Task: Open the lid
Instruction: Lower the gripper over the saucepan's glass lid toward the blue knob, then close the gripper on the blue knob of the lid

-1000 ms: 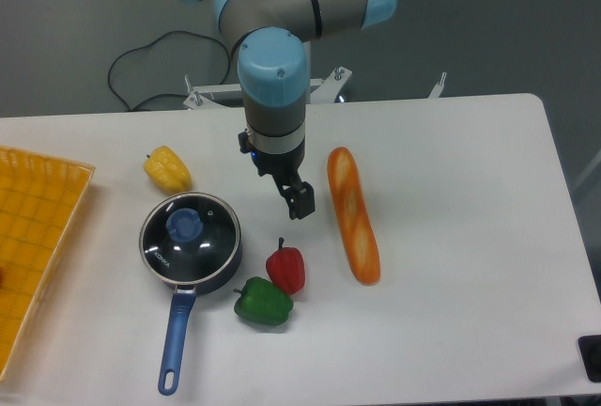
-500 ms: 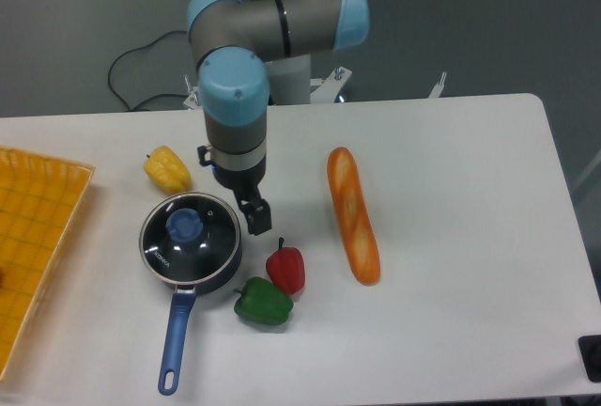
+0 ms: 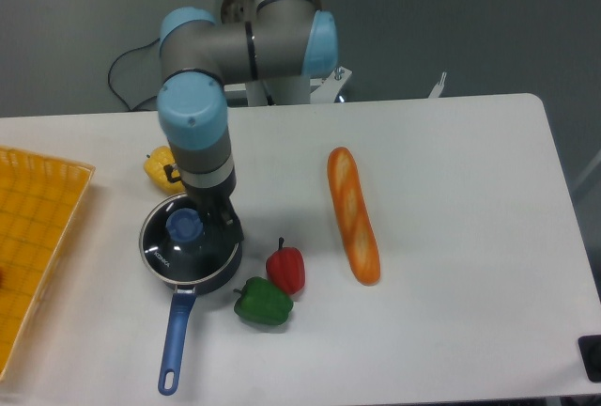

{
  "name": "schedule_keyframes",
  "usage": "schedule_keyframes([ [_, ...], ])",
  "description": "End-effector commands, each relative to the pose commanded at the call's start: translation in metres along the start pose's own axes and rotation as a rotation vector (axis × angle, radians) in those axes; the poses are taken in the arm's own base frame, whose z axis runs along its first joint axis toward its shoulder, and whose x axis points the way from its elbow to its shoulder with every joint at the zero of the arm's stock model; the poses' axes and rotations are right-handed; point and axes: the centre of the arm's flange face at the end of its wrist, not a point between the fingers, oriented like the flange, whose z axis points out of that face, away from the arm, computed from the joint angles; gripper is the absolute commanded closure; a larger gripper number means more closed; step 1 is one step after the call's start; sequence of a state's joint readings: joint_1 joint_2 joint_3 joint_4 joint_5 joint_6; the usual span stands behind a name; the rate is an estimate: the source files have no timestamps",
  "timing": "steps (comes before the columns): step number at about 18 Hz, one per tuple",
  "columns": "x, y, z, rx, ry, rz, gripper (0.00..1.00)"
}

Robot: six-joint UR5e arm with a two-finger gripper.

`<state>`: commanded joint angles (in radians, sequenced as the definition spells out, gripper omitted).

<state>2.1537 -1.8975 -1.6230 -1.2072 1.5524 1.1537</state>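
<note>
Hovering over the lid (image 3: 188, 242), the claw (image 3: 223, 219) hides its finger spacing.

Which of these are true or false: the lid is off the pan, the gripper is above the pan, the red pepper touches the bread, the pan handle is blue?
1. The lid is off the saucepan: false, it sits on it.
2. The gripper is above the pan's right edge: true.
3. The red pepper touches the bread: false, they lie apart; it sits beside the green pepper.
4. The pan handle is blue: true.
</note>
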Motion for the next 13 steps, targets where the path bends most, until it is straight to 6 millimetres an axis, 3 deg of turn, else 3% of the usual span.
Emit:
schedule_keyframes([
  [3,0.004,-0.010,-0.004,0.005,-0.008,0.006,0.00],
  [13,0.015,-0.031,0.012,-0.003,0.008,0.000,0.00],
])
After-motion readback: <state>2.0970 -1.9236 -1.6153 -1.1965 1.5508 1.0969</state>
